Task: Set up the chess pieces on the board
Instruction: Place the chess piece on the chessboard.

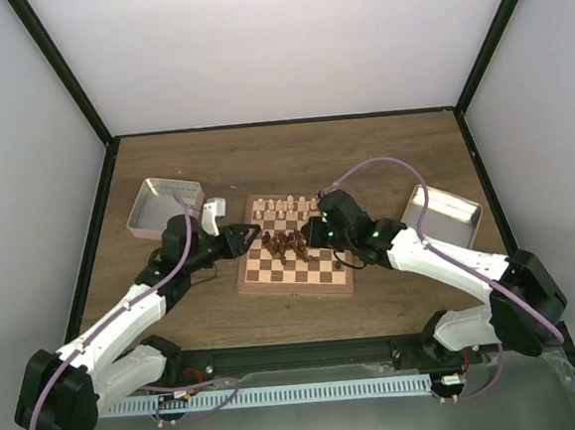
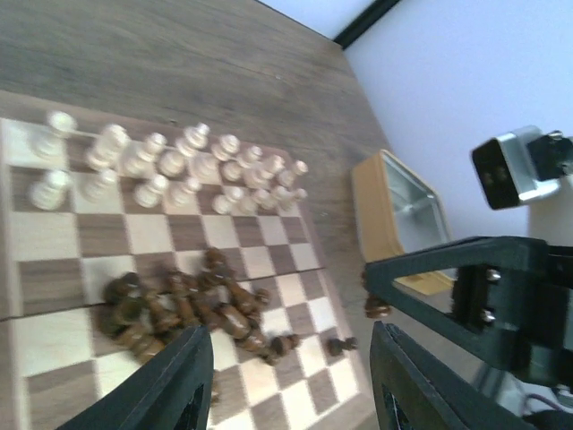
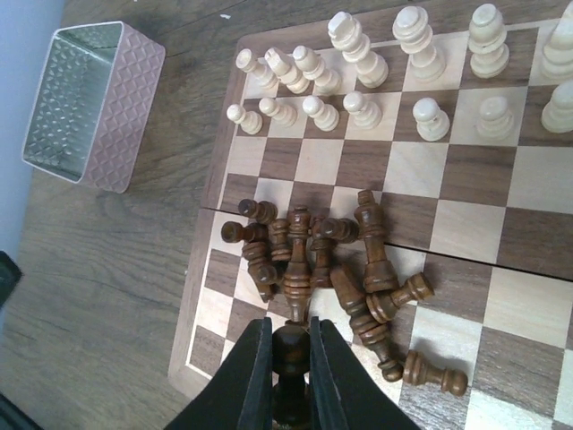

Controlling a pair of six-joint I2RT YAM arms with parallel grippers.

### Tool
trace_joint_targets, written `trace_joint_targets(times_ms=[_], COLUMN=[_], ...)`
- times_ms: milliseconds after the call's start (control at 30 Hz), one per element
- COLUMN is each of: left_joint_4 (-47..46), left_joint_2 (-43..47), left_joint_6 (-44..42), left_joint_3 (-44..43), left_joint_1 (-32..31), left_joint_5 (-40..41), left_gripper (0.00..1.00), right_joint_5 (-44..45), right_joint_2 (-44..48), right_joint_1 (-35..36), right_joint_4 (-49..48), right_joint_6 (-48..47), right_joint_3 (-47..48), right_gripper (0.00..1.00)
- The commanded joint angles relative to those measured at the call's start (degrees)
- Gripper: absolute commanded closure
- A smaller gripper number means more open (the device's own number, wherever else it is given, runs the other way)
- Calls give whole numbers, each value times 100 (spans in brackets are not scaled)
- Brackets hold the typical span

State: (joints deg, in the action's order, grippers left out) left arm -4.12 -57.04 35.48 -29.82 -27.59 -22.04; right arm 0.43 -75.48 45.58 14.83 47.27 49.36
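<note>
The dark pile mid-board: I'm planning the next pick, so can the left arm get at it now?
Probably yes. The left fingers stand open at the edge of the board beside the dark pile, with nothing between them. The right fingers, shut on a dark piece, are at the pile's far side.

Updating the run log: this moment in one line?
right tool: shut on dark piece | left tool: open | dark heap: lying mid board | cream pieces: far rows
</note>
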Motion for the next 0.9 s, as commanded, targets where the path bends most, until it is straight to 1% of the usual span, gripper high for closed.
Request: trace_joint_targets(times_ms=[0,233,533,767,833,867], left_joint_4=[-1250,-1722,-2304,-2666,-2709,-2715], left_joint_2=[52,-330,-788,-1130,-1161,-1175], left_joint_6=[643,478,518,590,582,582], left_joint_3=[308,227,42,-79,-106,-111], left_joint_1=[-279,-915,-1088,-1116,-1125,-1125], left_joint_5=[-577,-648,-528,-726,-747,-732], left_gripper=[48,46,46,50,54,58], right_joint_5=[-230,-848,-1267,-1474,-1485,-1501], right_joint_2=[380,634,635,574,574,581], right_joint_1=[56,56,56,56,56,57], right_joint_4=[-381,-1126,-1285,-1342,-1357,-1360], right_joint_6=[258,1321,1525,1535,1523,1523], right_joint_3=[-41,-229,-223,-260,-274,-273], right_gripper=[91,89,87,87,87,87])
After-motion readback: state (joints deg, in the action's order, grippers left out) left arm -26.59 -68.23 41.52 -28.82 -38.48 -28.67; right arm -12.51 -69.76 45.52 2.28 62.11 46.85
